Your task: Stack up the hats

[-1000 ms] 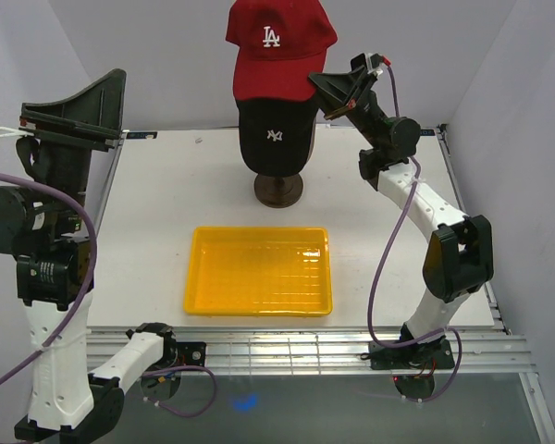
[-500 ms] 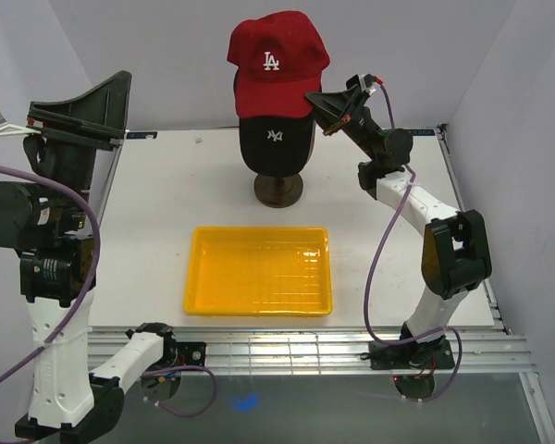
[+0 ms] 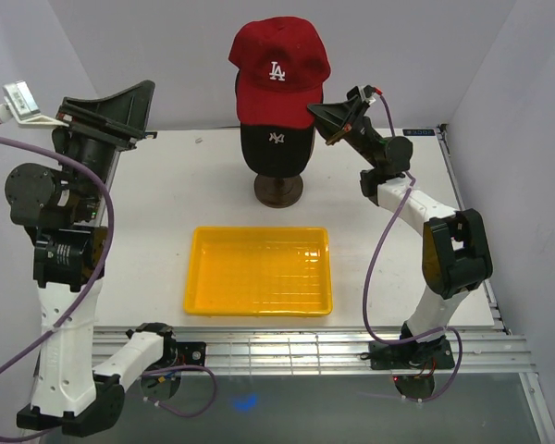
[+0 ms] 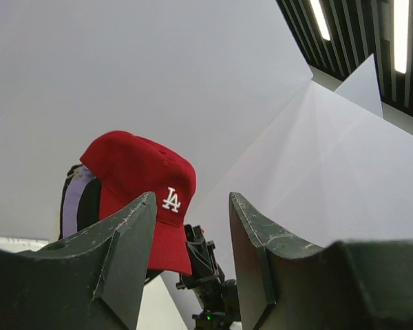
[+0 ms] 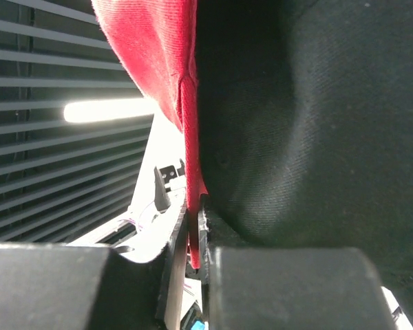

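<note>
The red cap (image 3: 277,74) with the white "LA" logo sits tilted on top of the black cap (image 3: 276,148), which is on the stand at the table's back. My right gripper (image 3: 316,108) is shut on the red cap's brim edge (image 5: 191,206), beside the black cap (image 5: 310,124). My left gripper (image 3: 141,97) is open and empty, raised at the far left. In the left wrist view the red cap (image 4: 141,185) shows between my fingers, with a lavender cap edge (image 4: 74,203) under it. The tan cap is hidden.
A yellow tray (image 3: 259,270) lies at the table's middle front. The dark round stand base (image 3: 277,190) sits behind it. White walls enclose the back and sides.
My right gripper has lowered the red cap onto the black cap, shifting slightly left. My left arm has swung, its gripper turning right toward the caps.
</note>
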Robot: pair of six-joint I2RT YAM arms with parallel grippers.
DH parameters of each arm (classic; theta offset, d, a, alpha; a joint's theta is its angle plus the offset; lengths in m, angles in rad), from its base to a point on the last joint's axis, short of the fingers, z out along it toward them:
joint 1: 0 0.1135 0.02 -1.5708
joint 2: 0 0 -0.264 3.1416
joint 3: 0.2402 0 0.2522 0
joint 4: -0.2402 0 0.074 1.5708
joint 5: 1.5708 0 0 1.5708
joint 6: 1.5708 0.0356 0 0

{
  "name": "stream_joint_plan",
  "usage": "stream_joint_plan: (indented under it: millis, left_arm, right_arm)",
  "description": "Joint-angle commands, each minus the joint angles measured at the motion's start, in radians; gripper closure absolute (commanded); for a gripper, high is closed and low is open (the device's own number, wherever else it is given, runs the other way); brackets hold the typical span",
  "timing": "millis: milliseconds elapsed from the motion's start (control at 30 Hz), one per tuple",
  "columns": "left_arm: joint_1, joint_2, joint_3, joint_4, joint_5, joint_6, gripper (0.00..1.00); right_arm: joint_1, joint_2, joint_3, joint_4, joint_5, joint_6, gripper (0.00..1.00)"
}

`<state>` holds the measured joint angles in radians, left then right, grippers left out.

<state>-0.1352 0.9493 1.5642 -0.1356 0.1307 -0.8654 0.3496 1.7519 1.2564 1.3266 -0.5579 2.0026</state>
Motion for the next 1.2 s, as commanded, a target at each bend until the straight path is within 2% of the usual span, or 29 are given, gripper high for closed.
stream_joint_plan:
  millis: [0,133,200,333,533,1167]
  left_arm:
    - [0.0,0.041,-0.003,-0.039,0.133,-0.02,0.43]
    - [0.002,0.162,0.03,-0.053,0.302,-0.075,0.41]
    - [0.0,0.192,0.037,-0.05,0.366,-0.093,0.41]
    - [0.0,0.244,0.042,-0.042,0.435,-0.126,0.4]
    - [0.0,0.319,0.056,-0.068,0.506,-0.164,0.4]
    - [0.002,0.44,0.057,-0.039,0.549,-0.184,0.37]
  right_arm:
    - [-0.02,-0.014,-0.022,0.2,-0.033,0.326,0.85]
    - [-0.034,-0.028,-0.017,0.158,-0.056,0.305,0.73]
    - [-0.038,-0.031,-0.003,0.146,-0.063,0.294,0.71]
    - [-0.04,-0.032,0.02,0.117,-0.076,0.282,0.63]
    - [-0.041,-0.052,0.021,0.068,-0.102,0.243,0.6]
    - [-0.044,-0.112,0.044,-0.174,-0.18,0.064,0.59]
